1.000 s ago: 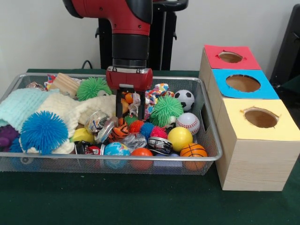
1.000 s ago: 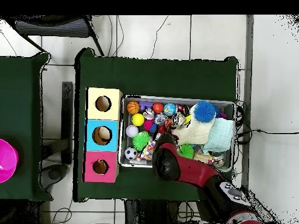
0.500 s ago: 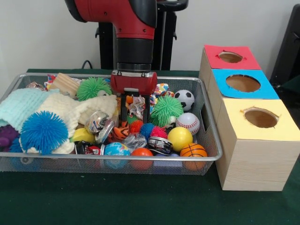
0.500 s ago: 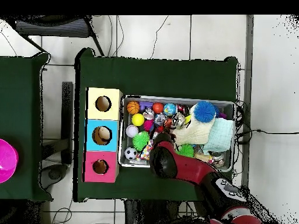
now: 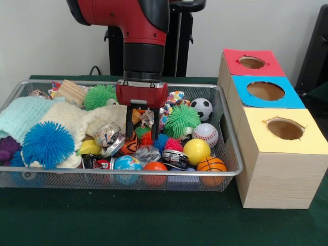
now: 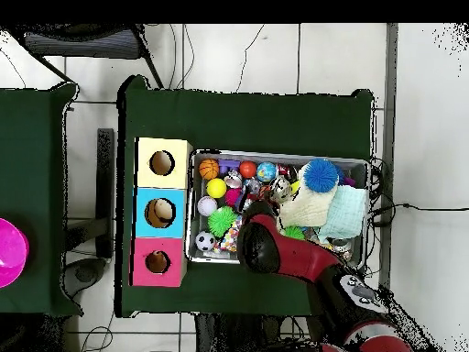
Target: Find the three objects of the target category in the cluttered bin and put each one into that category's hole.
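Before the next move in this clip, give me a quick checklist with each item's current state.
1. Gripper down inside the wire bin: ok.
2. Fingers apart, straddling small toys: ok.
3. A single toy isolated between them: cannot tell, clutter is dense.
4. Green spiky ball clear of the gripper: not ok, it sits close beside it.
5. Red, blue and yellow holes unobstructed: ok.
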`<action>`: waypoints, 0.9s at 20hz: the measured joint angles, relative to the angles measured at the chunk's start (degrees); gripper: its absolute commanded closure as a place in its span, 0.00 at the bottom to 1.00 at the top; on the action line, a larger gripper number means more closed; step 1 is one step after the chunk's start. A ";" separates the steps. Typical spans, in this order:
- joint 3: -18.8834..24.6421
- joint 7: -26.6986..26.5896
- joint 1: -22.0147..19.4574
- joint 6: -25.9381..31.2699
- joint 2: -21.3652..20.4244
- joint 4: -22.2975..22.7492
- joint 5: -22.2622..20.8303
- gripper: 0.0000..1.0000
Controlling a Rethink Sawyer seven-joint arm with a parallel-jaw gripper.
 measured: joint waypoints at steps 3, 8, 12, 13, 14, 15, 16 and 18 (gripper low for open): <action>-0.81 0.00 0.97 0.00 0.01 -0.70 0.09 0.00; -2.41 0.00 2.64 0.00 0.02 -1.18 0.18 0.00; -3.37 0.00 3.24 0.00 0.06 -1.17 0.16 0.00; -3.48 0.00 3.25 0.00 0.07 -1.17 0.16 0.00; -3.73 0.00 3.25 0.00 0.07 -1.17 0.16 0.00; -3.89 0.00 3.24 0.01 0.07 -1.18 0.16 0.00; -4.13 0.00 3.24 0.01 0.07 -1.17 0.16 0.00; -4.49 0.00 3.24 0.35 0.07 -1.17 0.16 0.00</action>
